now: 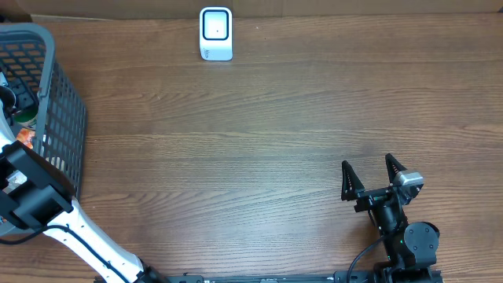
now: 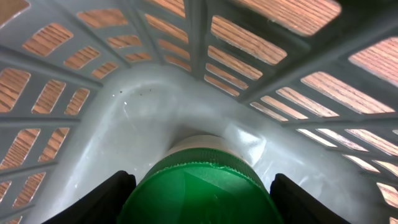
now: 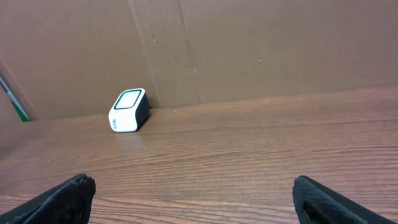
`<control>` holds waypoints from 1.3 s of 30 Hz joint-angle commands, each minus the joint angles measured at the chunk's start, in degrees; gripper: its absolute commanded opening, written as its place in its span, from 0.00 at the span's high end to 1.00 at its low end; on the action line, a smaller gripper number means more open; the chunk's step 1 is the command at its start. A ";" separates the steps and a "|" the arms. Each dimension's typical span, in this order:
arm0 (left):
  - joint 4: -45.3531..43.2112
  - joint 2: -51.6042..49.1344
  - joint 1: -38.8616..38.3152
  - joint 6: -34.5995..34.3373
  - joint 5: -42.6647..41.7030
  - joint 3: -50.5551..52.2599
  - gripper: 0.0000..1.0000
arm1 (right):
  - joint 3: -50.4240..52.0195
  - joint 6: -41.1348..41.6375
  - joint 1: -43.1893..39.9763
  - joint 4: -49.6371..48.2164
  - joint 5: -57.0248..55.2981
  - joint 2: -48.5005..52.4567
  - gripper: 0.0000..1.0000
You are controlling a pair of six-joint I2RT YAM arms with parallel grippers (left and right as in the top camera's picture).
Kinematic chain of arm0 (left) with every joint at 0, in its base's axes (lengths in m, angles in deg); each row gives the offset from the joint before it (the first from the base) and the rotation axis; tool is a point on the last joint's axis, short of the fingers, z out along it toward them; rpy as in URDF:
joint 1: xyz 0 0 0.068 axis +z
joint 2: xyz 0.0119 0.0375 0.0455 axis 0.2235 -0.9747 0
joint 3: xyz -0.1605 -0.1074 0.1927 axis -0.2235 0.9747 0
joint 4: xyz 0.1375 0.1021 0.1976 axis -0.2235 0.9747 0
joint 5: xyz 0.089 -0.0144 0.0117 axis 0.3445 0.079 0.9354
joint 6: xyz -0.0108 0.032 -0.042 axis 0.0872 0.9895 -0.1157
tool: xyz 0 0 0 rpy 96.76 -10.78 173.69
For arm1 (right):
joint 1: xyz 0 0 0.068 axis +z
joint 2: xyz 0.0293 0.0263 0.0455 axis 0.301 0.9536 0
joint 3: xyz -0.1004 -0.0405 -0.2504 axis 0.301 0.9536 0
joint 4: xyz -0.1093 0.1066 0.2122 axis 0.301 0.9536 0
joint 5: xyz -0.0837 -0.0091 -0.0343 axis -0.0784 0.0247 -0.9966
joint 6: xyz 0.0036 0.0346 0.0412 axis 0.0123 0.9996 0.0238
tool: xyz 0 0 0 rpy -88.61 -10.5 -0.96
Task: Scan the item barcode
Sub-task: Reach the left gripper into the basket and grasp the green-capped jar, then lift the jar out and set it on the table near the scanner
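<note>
The item is a container with a green screw cap (image 2: 199, 196) and a pale body, lying on the floor of the grey plastic basket (image 2: 93, 93). My left gripper (image 2: 202, 180) reaches into the basket and straddles the cap. Its fingers are at the cap's sides, closed on it. No barcode shows. The white scanner (image 1: 216, 34) stands at the table's far edge, also seen in the right wrist view (image 3: 129, 110). My right gripper (image 1: 367, 163) hovers open and empty over the table's near right, its fingers wide apart (image 3: 194, 188).
The basket (image 1: 59, 118) fills the table's left edge, with my left arm (image 1: 31, 192) dipping into its near end. Other goods show inside, one green and one orange (image 1: 23, 138). A brown cardboard wall (image 3: 249, 43) backs the table behind the scanner.
</note>
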State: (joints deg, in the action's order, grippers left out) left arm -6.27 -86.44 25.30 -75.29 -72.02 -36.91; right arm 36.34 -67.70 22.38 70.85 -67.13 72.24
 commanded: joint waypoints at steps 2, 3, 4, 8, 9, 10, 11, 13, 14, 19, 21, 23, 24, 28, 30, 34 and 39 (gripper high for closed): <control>3.06 -0.79 -0.74 -3.21 -1.88 -2.47 0.46 | 0.61 0.13 -0.33 -0.28 0.11 -0.24 0.00; 3.93 -0.70 -0.74 -4.11 -1.90 -3.91 0.47 | 0.61 0.11 -0.33 -0.28 0.11 -0.24 0.00; 5.49 -0.70 -0.74 -5.38 -1.90 -6.51 0.49 | 0.61 0.13 -0.33 -0.28 0.09 -0.24 0.00; 10.60 -0.68 -0.74 -9.86 -2.19 -14.91 0.55 | 0.61 0.11 -0.33 -0.28 0.11 -0.24 0.00; 11.91 -0.59 -0.74 -11.15 -3.02 -17.14 0.55 | 0.61 0.13 -0.33 -0.28 0.11 -0.24 0.00; 13.00 -0.46 -0.74 -12.09 -4.63 -19.32 0.55 | 0.61 0.13 -0.33 -0.28 0.11 -0.24 0.00; 14.36 -0.04 -0.74 -12.59 -8.39 -22.40 0.55 | 0.61 0.13 -0.33 -0.28 0.11 -0.24 0.00; 15.91 0.79 -0.74 -12.61 -13.38 -26.01 0.55 | 0.61 0.13 -0.33 -0.28 0.11 -0.24 0.00; 16.61 1.40 -0.74 -12.66 -15.56 -27.58 0.55 | 0.61 0.13 -0.33 -0.28 0.09 -0.24 0.00; 17.84 7.10 -0.74 -13.92 -22.99 -31.12 0.55 | 0.61 0.13 -0.33 -0.28 0.09 -0.24 0.00; 17.79 10.40 -0.76 -14.71 -24.50 -31.21 0.55 | 0.61 0.13 -0.33 -0.28 0.11 -0.24 0.00; 17.84 13.90 -0.76 -16.44 -24.48 -31.21 0.55 | 0.61 0.11 -0.33 -0.28 0.09 -0.24 0.00; 17.86 15.45 -0.76 -16.90 -24.50 -31.21 0.55 | 0.61 0.13 -0.33 -0.28 0.11 -0.24 0.00; 18.34 22.40 -0.83 -17.81 -27.89 -31.21 0.55 | 0.61 0.11 -0.33 -0.28 0.09 -0.24 0.00; 19.39 25.51 -1.38 -17.97 -30.34 -31.21 0.55 | 0.61 0.11 -0.33 -0.28 0.11 -0.24 0.00; 24.26 29.79 -5.92 -17.86 -30.14 -31.21 0.55 | 0.61 0.11 -0.33 -0.28 0.11 -0.24 0.00; 30.84 29.88 -16.17 -17.49 -27.12 -31.15 0.54 | 0.61 0.13 -0.33 -0.28 0.11 -0.24 0.00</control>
State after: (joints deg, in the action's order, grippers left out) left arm 22.23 -55.20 15.16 -92.06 -99.70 -67.96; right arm 36.34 -67.70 22.38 70.85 -67.13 72.24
